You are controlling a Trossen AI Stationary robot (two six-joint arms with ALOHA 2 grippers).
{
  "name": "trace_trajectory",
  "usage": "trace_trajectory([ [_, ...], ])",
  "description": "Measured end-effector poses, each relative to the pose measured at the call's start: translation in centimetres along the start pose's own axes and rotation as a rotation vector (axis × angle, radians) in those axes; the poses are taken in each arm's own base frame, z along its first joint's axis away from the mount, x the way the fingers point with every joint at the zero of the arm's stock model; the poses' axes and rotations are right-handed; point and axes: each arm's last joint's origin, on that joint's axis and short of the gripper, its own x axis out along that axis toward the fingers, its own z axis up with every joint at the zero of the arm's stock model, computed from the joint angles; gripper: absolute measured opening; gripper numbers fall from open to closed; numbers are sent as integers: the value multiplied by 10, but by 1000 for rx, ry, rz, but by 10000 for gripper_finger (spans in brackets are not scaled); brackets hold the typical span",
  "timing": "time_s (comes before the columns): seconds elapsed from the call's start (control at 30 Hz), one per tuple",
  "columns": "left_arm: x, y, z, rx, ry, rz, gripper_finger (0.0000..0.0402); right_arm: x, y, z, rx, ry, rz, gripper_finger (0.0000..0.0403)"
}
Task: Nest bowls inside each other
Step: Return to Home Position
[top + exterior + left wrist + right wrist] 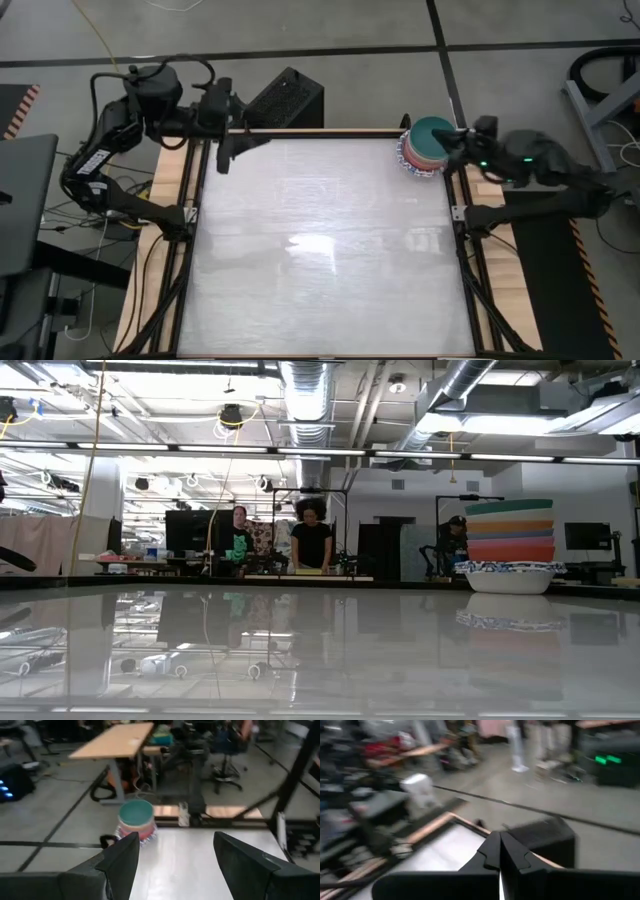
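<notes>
The bowls (424, 146) stand as one nested stack at the upper right corner of the tabletop (320, 270) in the high view, close to the back edge. The teal bowl (431, 134) sits on top. In the low view the stack (510, 548) rises at the right of the frame: teal uppermost, then bands of orange, pink, red and blue, with a white blue-patterned bowl (510, 576) at the bottom, resting on the glossy surface.

The right pincer (455, 138) hangs just beside the stack, at its right edge in the high view. In the right wrist view its two dark fingers (492, 851) are pressed together and clenched on nothing.

The left pincer (226, 156) waits at the upper left of the tabletop, well apart from the stack. In the left wrist view it is released (175, 842), fingers (125, 852) spread wide, with the stack (136, 822) showing beyond them across the tabletop.
</notes>
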Motion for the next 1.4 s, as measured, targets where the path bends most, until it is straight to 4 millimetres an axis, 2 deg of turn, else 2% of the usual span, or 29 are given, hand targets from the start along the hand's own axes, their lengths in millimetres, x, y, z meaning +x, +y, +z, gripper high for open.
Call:
trace_trajectory([
  [0.1, -2, 2, 3, -6, -35, 12, 245, -13, -3, 4, -38, -21, 113, 15],
  [0.2, -7, 2, 6, 4, -66, -39, 245, -20, -6, 1, -66, -17, 173, 15],
  [0.33, -8, -1, 6, 8, -70, -115, 245, -23, -8, -11, -93, -11, 227, 15],
  [0.53, -4, -4, -7, 10, -20, -183, 245, -16, -9, -42, -89, -49, 300, 15],
  [0.73, -2, -7, -41, -13, -69, -163, 245, -17, -19, -63, -43, -108, 319, 15],
  [1.07, -26, -17, -115, -117, -234, -77, 245, -29, -42, -83, 3, -149, 364, 15],
  [1.23, -37, -19, -139, -166, -262, -14, 245, -33, -54, -95, 34, -179, 374, 15],
  [1.4, -37, -20, -164, -237, -227, 46, 245, -32, -62, -112, 57, -202, 382, 15],
])
